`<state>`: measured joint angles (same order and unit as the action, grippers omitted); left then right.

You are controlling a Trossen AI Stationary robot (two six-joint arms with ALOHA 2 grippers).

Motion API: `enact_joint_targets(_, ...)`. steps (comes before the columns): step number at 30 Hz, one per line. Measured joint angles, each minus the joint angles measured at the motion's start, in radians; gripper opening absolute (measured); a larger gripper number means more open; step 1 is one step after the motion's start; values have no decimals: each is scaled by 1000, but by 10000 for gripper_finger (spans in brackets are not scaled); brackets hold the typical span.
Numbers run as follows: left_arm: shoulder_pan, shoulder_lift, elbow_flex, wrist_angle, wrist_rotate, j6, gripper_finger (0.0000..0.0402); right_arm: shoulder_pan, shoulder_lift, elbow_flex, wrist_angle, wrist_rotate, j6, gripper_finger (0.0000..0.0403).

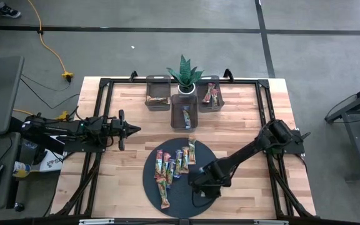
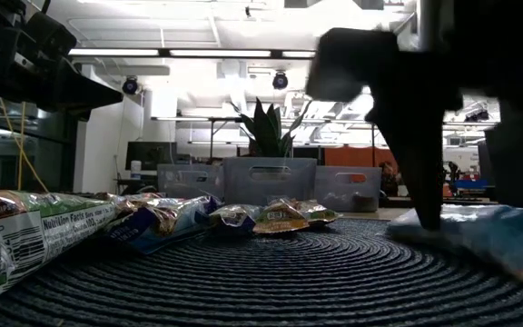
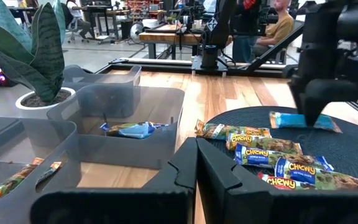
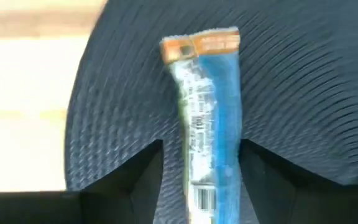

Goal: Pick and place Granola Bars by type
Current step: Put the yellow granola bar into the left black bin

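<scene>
"chewy" reads on the glossy wrapped granola bars (image 3: 291, 167); the right gripper (image 4: 201, 180) straddles a blue-wrapped bar (image 4: 207, 118) on the dark woven round mat (image 4: 303, 93), fingers spread, not clamped; left gripper (image 3: 196, 180) closed, empty.

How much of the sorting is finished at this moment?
Done: each of the three bins holds at least one bar. In hand: the right gripper is down on the mat, its open fingers either side of a blue bar, not yet lifted. Left: about six bars lie on the mat. The left gripper waits, shut, at the table's left.
</scene>
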<state>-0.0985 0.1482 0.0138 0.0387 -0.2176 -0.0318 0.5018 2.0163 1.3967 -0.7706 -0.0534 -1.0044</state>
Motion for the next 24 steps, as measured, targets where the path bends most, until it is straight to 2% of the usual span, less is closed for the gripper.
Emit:
enact_joint_targets(5,0,0,0,0,0,0,1,2,0,-45,23,8,0,193)
enact_joint_targets(18,0,0,0,0,0,0,1,-5,-1,-52,88,-9,60,191)
enact_joint_targets(24,0,0,0,0,0,0,1,-4,0,-52,84,-9,65,168)
